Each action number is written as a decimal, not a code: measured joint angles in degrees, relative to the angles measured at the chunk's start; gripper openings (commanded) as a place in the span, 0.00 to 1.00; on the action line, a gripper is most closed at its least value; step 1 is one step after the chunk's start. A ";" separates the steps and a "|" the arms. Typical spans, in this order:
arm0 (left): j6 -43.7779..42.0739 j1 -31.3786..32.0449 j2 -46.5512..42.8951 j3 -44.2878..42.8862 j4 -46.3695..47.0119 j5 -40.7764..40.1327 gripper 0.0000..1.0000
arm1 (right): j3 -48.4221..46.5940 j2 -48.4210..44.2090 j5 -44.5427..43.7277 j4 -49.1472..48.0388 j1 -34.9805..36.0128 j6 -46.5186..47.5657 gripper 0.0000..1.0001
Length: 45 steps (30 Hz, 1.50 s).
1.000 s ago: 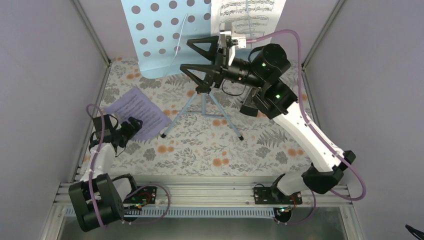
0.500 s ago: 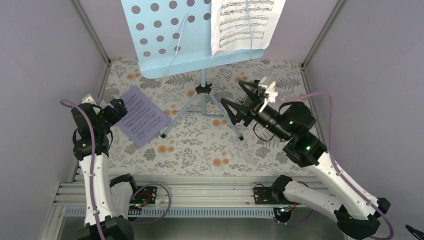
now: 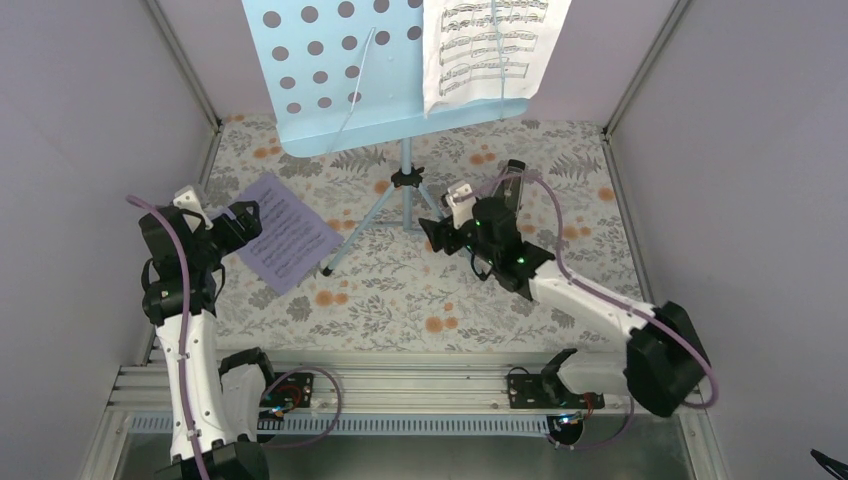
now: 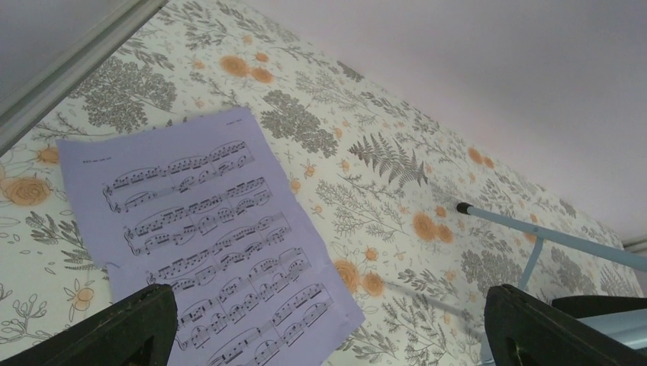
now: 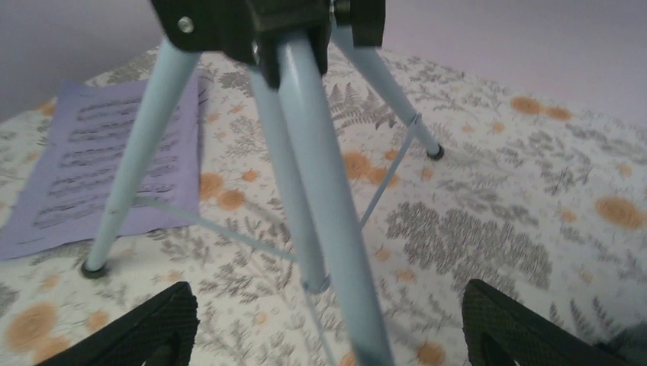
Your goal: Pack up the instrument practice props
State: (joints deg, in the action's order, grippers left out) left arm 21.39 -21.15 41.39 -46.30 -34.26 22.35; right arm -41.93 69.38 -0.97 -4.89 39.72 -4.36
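Mid-frame, the right gripper [image 5: 336, 324], fingers apart, faces the music stand [image 5: 301, 152] legs (next: pinch one, I guess); the left gripper [image 4: 328, 328] gapes by the lavender page [image 4: 206, 244].

Three light blue tripod legs [image 5: 305, 191] are seen close, splayed from a black hub [image 5: 259, 23]. A lavender sheet-music page [image 5: 76, 168] is laid flat on the floral tabletop [image 5: 496, 229], just beside one foot. The right claw [image 5: 328, 328] is held wide apart.

Looking like a robotics lab booth here: plain grey panels [image 3: 90, 150] are boxing in a floral-cloth tabletop [image 3: 400, 300], and two arms [image 3: 590, 298] are sitting bolted to an aluminium rail [image 3: 420, 383] up front.
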 measured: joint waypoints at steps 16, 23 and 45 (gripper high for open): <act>-1.57 0.00 0.37 -0.20 -1.03 1.49 1.00 | -8.41 12.94 1.46 -4.90 -1.25 10.67 0.04; -2.56 0.00 0.46 -0.20 -1.07 1.55 1.00 | -8.26 11.61 -2.21 -2.71 -1.07 9.40 0.04; 0.81 0.00 3.89 -15.56 -3.19 2.14 1.00 | -9.09 8.85 -17.22 5.44 -0.79 -9.64 0.84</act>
State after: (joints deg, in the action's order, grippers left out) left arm 22.20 -21.15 45.28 -61.87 -37.45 24.49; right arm -51.03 78.24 -18.20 0.56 38.94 -14.00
